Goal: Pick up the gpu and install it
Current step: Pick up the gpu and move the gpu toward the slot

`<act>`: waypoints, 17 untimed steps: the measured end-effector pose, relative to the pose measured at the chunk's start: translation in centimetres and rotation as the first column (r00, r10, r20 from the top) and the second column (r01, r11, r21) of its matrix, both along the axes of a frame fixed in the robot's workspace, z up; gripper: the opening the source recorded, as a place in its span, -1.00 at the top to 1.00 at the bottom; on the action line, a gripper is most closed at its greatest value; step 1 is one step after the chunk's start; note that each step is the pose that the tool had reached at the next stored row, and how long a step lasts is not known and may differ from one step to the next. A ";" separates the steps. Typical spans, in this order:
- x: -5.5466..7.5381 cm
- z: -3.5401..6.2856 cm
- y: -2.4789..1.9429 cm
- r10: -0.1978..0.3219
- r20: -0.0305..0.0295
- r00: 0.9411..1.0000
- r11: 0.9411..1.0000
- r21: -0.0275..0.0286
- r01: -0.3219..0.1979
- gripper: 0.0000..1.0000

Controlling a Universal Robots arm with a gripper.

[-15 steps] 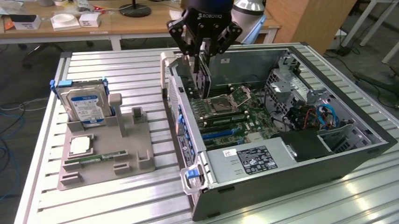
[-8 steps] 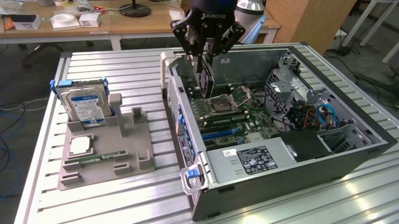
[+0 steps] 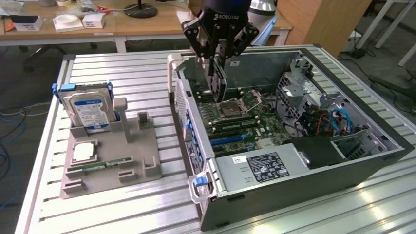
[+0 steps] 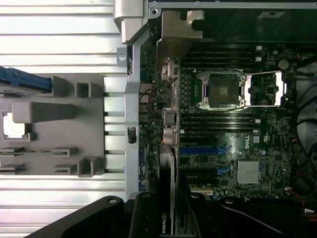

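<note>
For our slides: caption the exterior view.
The gripper, jaws shut on the gpu, hangs over the open case.

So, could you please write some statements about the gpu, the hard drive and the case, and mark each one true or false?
1. The gripper is shut on the gpu above the open computer case. True.
2. The hard drive lies inside the case. False: it stands upright in the grey holder, outside the case.
3. The gpu is already seated in a slot. False: the gripper holds it above the motherboard, out of the blue slots.
4. A green memory stick lies in the holder. True.
</note>
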State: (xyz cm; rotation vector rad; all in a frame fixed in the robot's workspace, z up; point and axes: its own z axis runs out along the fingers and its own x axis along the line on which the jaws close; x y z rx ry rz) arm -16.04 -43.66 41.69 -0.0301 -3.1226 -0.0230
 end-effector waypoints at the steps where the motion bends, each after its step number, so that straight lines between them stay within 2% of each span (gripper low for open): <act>1: 0.1 0.01 0.00 0.000 0.000 1.000 1.000 0.000 0.000 0.48; 17: 1.6 0.01 0.00 0.000 0.000 1.000 1.000 0.000 0.000 0.48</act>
